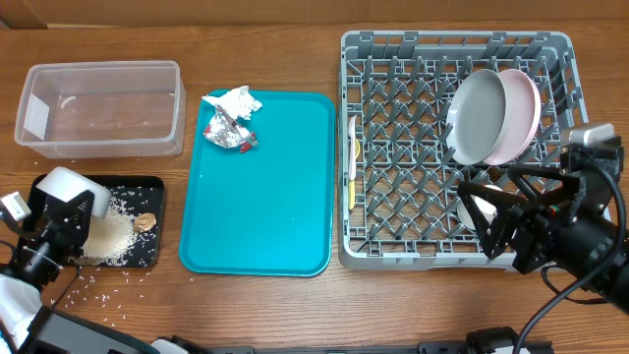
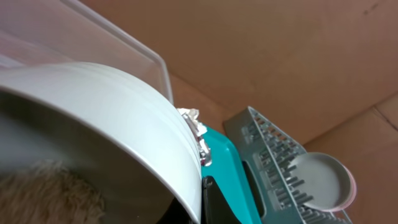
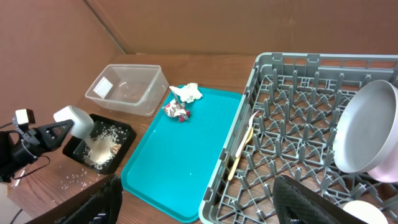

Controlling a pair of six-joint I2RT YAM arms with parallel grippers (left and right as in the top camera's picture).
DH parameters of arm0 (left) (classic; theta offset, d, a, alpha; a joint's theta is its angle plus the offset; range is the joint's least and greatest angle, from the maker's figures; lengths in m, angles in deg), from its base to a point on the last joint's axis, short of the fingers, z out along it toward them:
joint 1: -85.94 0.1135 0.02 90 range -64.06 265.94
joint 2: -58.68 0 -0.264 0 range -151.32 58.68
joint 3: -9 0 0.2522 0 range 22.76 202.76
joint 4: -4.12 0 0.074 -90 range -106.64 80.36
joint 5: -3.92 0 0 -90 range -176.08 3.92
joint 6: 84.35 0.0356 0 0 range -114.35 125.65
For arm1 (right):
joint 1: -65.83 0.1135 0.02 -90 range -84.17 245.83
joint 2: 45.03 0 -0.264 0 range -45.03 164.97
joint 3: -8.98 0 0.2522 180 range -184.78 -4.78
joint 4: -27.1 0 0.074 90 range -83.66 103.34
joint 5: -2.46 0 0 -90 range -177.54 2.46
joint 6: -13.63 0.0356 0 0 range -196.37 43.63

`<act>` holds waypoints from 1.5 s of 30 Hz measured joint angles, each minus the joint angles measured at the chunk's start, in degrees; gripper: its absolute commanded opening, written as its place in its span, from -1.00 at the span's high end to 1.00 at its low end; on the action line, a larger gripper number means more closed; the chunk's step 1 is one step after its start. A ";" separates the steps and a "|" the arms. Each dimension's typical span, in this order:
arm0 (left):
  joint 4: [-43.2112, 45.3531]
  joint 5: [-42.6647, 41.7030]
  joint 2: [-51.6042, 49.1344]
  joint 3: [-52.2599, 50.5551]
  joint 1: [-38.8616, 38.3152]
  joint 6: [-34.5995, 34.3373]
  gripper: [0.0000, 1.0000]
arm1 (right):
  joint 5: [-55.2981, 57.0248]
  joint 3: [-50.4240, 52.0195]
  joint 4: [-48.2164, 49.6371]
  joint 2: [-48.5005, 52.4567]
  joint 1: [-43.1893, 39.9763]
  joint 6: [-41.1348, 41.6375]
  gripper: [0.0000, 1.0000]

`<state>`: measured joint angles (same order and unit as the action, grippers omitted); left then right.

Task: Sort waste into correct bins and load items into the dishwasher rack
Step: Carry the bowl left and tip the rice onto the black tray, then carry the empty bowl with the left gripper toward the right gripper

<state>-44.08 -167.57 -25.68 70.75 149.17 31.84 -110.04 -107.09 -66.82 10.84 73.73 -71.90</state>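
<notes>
My left gripper (image 1: 54, 224) is shut on the small pale-grey bowl (image 1: 67, 187), tipped over the black tray (image 1: 149, 184). A rice pile (image 1: 110, 236) and a brown scrap (image 1: 145, 221) lie in that tray. The bowl covers the left part of the left wrist view (image 2: 124, 106). The white napkin (image 1: 236, 101) and the foil wrapper (image 1: 231, 133) lie on the teal tray (image 1: 265, 216). The rack (image 1: 442, 39) holds the grey plate (image 1: 477, 116), the pink plate (image 1: 528, 113), the yellow utensil (image 1: 352, 162) and the white cup (image 1: 474, 211). My right gripper (image 1: 488, 214) is open over the rack's front right, above the cup.
The clear tub (image 1: 98, 66) stands at the back left with a few grains inside. Loose rice grains (image 1: 88, 285) are scattered on the table in front of the black tray. The teal tray lies between the bins and the rack.
</notes>
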 measured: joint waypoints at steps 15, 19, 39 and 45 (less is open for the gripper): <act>-8.13 -6.71 -0.20 -0.02 6.91 4.46 0.92 | 0.00 0.00 0.70 0.00 0.00 0.04 -0.62; -8.92 -7.06 -0.20 -0.02 6.91 5.53 0.92 | 0.00 0.00 0.70 0.00 0.00 0.02 -0.61; -14.08 24.90 31.04 21.86 -33.07 -19.89 0.92 | -0.02 0.00 4.04 0.00 0.00 0.11 -0.56; 3.74 27.71 22.80 22.51 -62.31 -30.62 0.92 | 4.46 -1.16 6.05 0.04 0.00 3.61 -1.00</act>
<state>-40.34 -139.86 -2.88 93.26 86.85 1.22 -105.59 -108.24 -60.76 10.89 73.73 -68.30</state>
